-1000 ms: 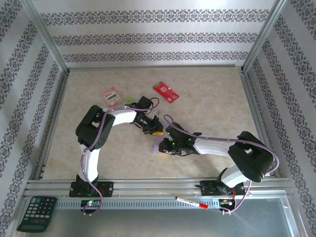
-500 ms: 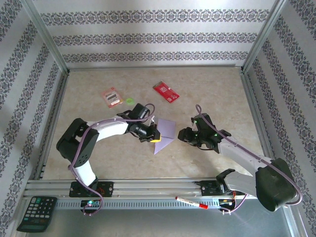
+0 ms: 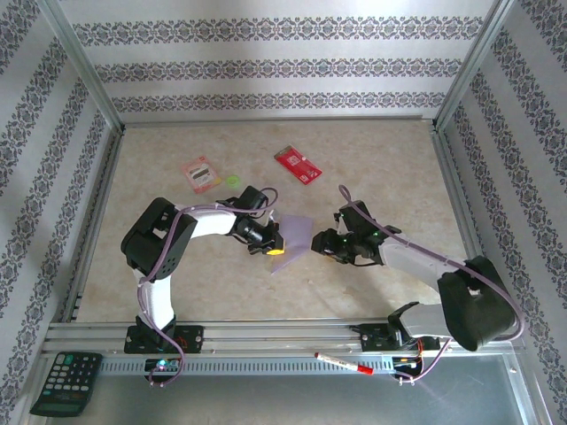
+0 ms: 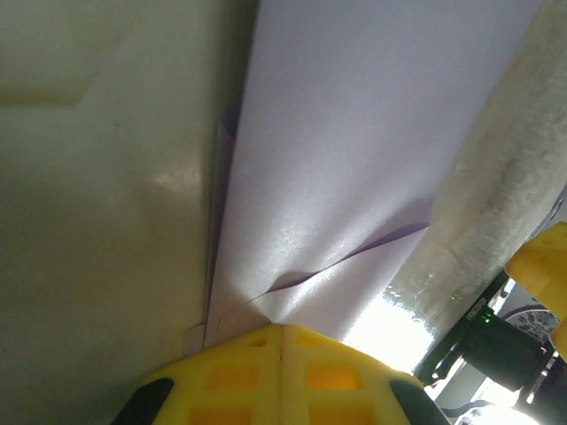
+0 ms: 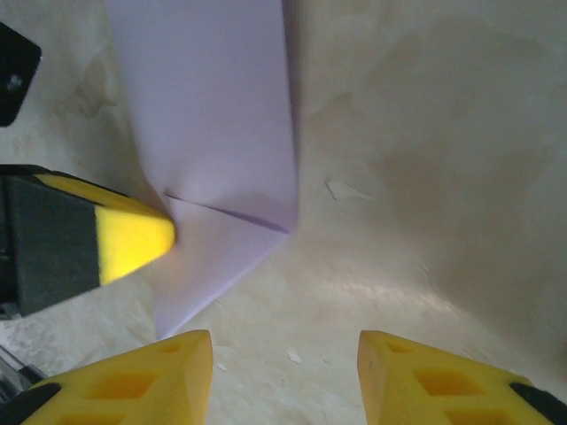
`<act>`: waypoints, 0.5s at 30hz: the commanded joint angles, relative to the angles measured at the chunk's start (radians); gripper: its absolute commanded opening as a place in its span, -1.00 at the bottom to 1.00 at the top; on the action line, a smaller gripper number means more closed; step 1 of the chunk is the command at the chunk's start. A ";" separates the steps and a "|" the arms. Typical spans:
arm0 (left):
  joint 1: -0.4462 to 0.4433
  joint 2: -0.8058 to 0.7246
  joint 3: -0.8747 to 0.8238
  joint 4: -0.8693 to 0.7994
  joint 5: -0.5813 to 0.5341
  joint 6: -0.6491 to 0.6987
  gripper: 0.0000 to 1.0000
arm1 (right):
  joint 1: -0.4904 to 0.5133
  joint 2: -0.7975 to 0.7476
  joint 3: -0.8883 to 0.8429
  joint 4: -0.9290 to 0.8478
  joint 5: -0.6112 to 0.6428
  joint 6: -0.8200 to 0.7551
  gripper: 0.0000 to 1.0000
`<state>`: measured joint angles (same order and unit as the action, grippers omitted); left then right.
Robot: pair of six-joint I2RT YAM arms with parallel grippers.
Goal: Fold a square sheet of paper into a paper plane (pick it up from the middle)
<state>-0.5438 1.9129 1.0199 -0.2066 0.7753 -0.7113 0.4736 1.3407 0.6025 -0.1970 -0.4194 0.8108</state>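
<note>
- two grippers face one sheet. why is it held so?
- the left gripper (image 3: 278, 249) is pressed together on the left edge of the folded square sheet of paper (image 3: 297, 235), mid-table (image 3: 399, 168). this likely steadies it so the right gripper (image 3: 326, 241), spread and empty, can reach the free edge.
- which view confirms that?
- left wrist view: fingertips (image 4: 239, 376) pinch the paper layers. right wrist view: an open gap, with the sheet just ahead.

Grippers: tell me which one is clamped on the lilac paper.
The left gripper: its jaws are shut on the edge of the lilac paper. The right gripper sits beside the sheet with jaws apart, holding nothing.
</note>
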 commanded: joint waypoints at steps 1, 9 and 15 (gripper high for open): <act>0.010 0.029 -0.058 0.053 0.024 -0.001 -1.00 | 0.014 0.059 0.045 0.082 -0.053 0.023 -0.06; 0.021 0.021 -0.129 0.137 0.071 -0.050 -1.00 | 0.025 0.182 0.064 0.172 -0.071 0.052 -0.05; 0.023 0.015 -0.149 0.158 0.074 -0.059 -1.00 | 0.036 0.212 0.043 0.228 -0.077 0.071 -0.05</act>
<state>-0.5213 1.9038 0.9123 -0.0051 0.8696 -0.7479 0.4938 1.5276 0.6518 -0.0216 -0.4763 0.8631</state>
